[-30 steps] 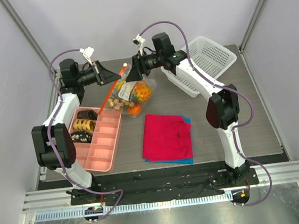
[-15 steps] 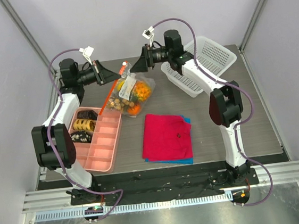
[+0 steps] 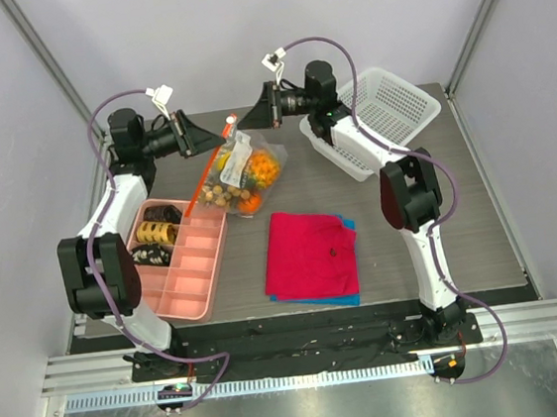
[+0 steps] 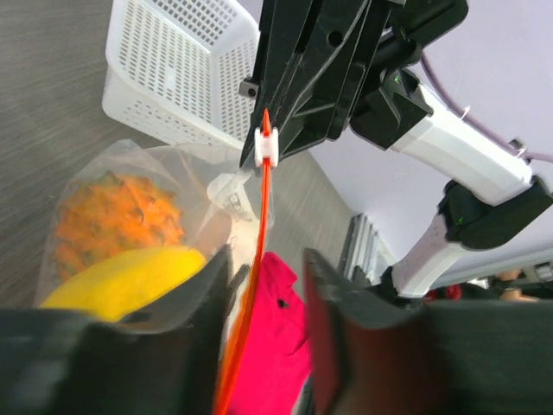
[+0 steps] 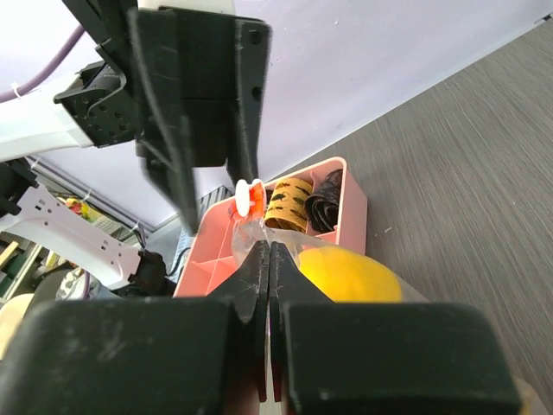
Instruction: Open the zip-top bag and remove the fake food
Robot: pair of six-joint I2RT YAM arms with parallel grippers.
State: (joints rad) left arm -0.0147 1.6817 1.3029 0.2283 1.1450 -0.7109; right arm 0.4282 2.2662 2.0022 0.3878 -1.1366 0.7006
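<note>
Two grippers face each other over the far middle of the table in the top view. The left gripper and right gripper have their tips near one another above the zip-top bag. The bag lies beside the far end of a pink tray with the fake food inside it. Its orange zip strip slants down left toward the tray. A white basket sits far right, and a red cloth lies nearer.

In the left wrist view the jaws stand apart. The zip strip runs up between them to a white slider just before the right gripper's tip.

In the right wrist view the fingers are pressed together at the bag's clear upper edge, with the slider just above. Whether any film is caught I cannot tell.
</note>
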